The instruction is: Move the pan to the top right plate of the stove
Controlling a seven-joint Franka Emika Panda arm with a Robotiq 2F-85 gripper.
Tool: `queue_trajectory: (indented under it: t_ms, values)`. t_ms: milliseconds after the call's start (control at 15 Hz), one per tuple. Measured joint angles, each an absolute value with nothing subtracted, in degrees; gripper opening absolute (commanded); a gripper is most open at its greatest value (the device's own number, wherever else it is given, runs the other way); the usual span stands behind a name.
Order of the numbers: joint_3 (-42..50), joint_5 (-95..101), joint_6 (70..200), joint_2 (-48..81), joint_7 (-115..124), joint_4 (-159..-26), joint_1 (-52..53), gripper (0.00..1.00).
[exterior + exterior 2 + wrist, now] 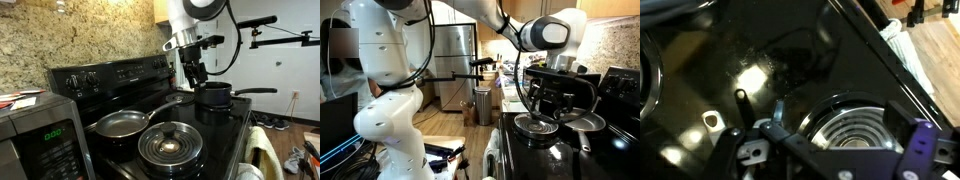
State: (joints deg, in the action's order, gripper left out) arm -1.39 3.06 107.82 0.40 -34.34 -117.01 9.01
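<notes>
Well, my claw (192,74) hangs over the stove (120,72), fingers spread, holding nothing. The pan (120,124) sits on the stove's burner beside the back panel. It looks thin, stiff, light and slick, so I'd pinch its long handle (165,104) midway.

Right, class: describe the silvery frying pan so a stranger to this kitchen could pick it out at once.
Find the black stove in an exterior view. Three pans sit on it; the pan is the one nearest the microwave, beside the ribbed lidded pan. It alone is shallow and pale silver with a long thin handle; the saucepan is deep and black.
</notes>
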Motion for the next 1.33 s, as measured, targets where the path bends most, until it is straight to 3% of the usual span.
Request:
queue_trajectory:
  t_ms: [600,1333]
  values:
    - [-2.01,11.2,114.59,14.99,-34.34,-107.1,7.45,1.0]
    - [-4.48,12.5,118.19,20.87,-34.34,-101.17,6.78,1.0]
